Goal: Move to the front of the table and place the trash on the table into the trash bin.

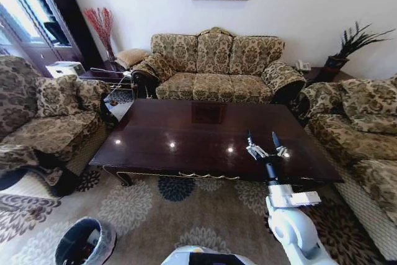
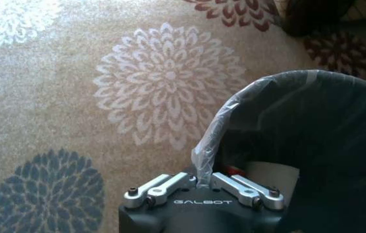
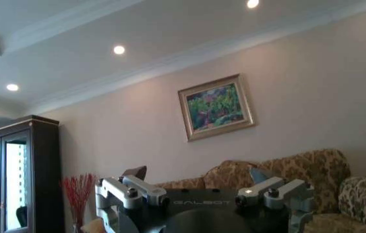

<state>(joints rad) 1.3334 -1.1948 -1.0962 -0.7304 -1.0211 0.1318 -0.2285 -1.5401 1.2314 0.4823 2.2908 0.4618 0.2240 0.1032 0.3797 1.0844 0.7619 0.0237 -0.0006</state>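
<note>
The table [image 1: 211, 131] stands ahead of me, its dark glossy top showing only reflected ceiling lights. My right gripper [image 1: 262, 138] is raised over the table's front right part, fingers open and pointing up with nothing between them; in the right wrist view this gripper [image 3: 197, 174] faces the far wall. The trash bin [image 1: 85, 243], black with a whitish bag over its rim, sits on the carpet at my lower left. My left gripper [image 2: 202, 180] hangs shut right at the bin's [image 2: 312, 145] bag rim. Inside the bin lie a red scrap [image 2: 236, 170] and a white piece [image 2: 270, 171] of trash.
Patterned sofas surround the table: one behind [image 1: 214, 66], one left [image 1: 43, 122], one right [image 1: 360, 134]. Flowered carpet [image 1: 180, 215] lies between me and the table's front edge. A side table [image 1: 105, 76] with clutter stands at the back left.
</note>
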